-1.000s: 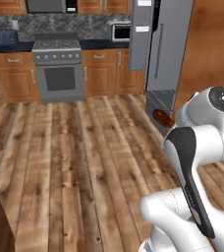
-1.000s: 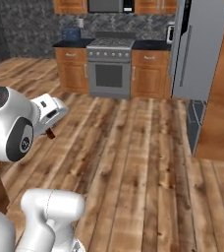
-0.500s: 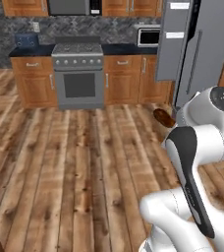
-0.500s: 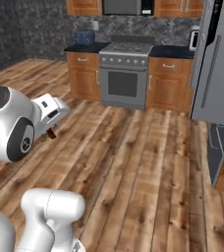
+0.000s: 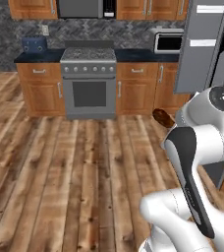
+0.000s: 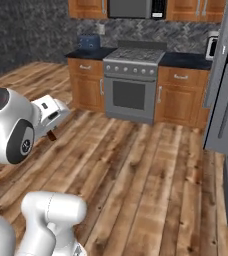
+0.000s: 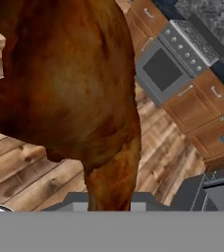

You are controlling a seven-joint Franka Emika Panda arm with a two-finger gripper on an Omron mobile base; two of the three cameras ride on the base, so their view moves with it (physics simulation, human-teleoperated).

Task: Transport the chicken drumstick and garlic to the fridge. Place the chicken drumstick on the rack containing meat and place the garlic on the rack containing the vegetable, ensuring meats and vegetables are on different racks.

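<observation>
Left of the fridge (image 5: 207, 49), the fingers are gripping the chicken drumstick (image 7: 70, 88) tight, and keeping it level while approaching the meat rack looks wisest.

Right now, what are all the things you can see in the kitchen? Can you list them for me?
chicken drumstick: one, reddish-brown, held in the gripper, close up in the hand view.
oven: one, steel grey, between the wooden cabinets at the back wall.
cabinets: several, orange-brown wood, either side of the oven and above it.
toaster: one, blue, on the dark counter left of the oven.
toaster oven: one, white, on the counter right of the oven.
fridge: one, grey, on the right.
floor: brown wooden planks.
gripper: one, shut on the drumstick.
arm: one, white with dark joints.
</observation>
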